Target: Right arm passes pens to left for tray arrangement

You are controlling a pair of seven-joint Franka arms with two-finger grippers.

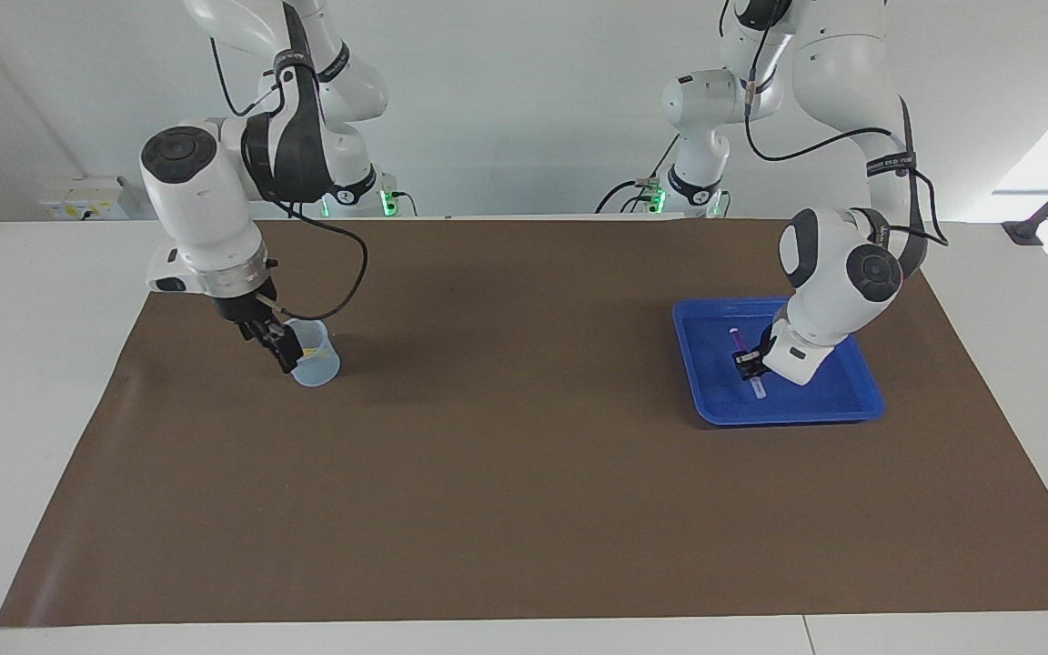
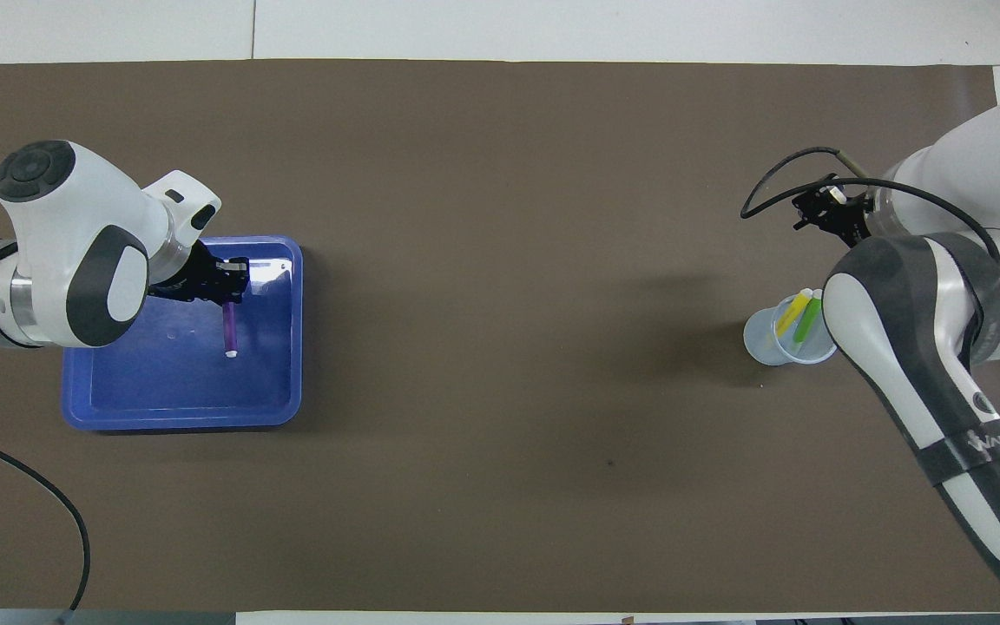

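Three pens: one purple pen (image 1: pixel 742 350), one green pen (image 2: pixel 809 319), one yellow pen (image 2: pixel 792 313). One blue tray (image 1: pixel 783 412) toward the left arm's end, one translucent cup (image 1: pixel 317 364) toward the right arm's end, well apart on one brown mat (image 1: pixel 524 473). Green and yellow pens stand tilted in the cup. Left gripper (image 1: pixel 746 364) is low inside the tray, clamped on the purple pen, pale end pointing away from the robots. Right gripper (image 1: pixel 280 344) hangs above and beside the cup; fingers' spread not readable. Tray keeps bare floor beside the pen. Mat's whole middle and the edge farthest from the robots offer open room.
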